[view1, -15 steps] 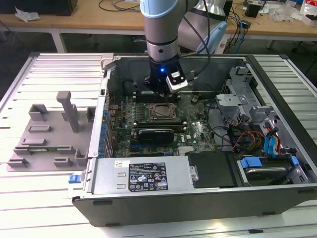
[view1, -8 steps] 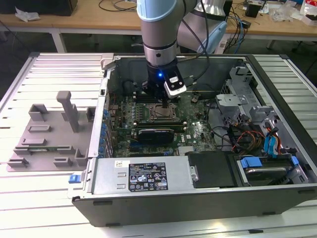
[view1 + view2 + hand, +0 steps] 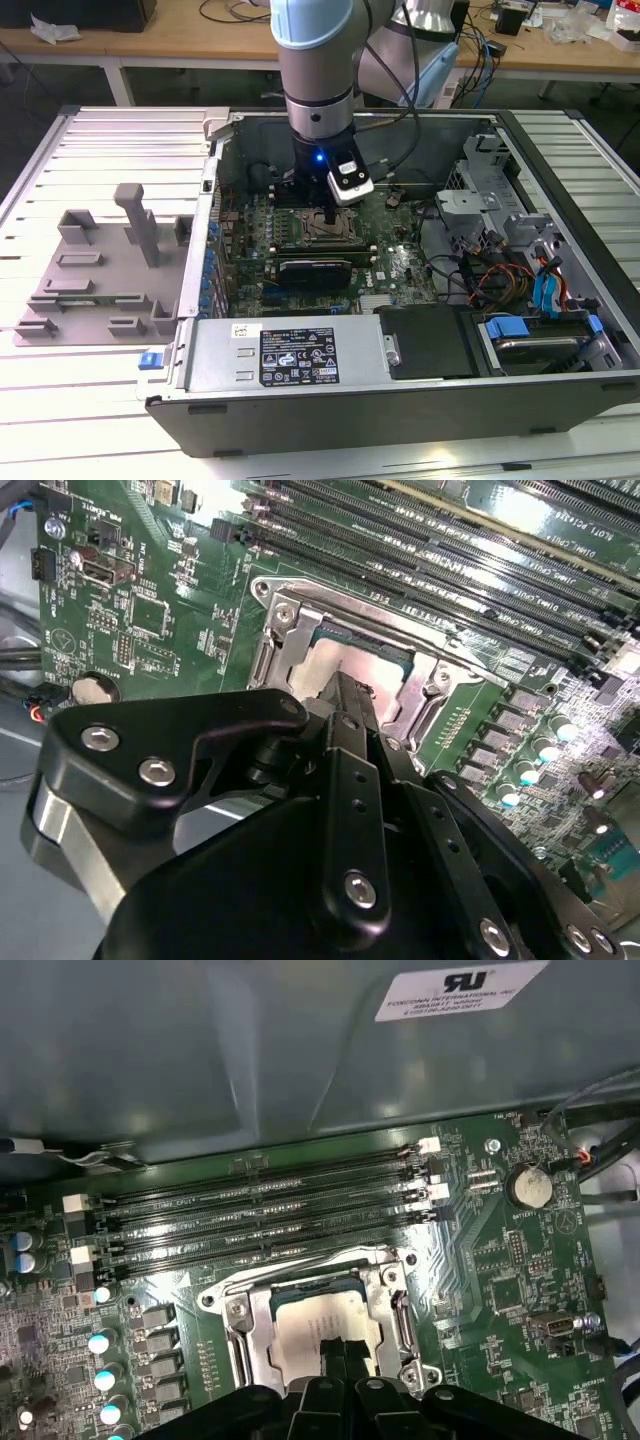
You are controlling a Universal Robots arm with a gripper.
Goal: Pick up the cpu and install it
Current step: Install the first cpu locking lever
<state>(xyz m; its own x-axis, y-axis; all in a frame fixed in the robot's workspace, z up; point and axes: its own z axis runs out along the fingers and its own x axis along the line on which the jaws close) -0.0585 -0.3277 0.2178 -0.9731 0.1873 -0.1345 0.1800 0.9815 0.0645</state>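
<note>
The cpu lies flat inside the motherboard socket, its silvery top plate showing within the metal socket frame. In the second wrist view the cpu shows the same way, ringed by the socket frame. My gripper hangs straight over it, fingers shut together with nothing visible between them. The tips rest at or just above the plate's middle. The exterior view shows my gripper lowered into the open computer case above the socket. The black gripper body hides the near side of the socket.
Rows of memory slots run beside the socket, with a coin battery and the case wall beyond. A grey fixture plate lies at the exterior view's left. The power supply and loose cables crowd the case.
</note>
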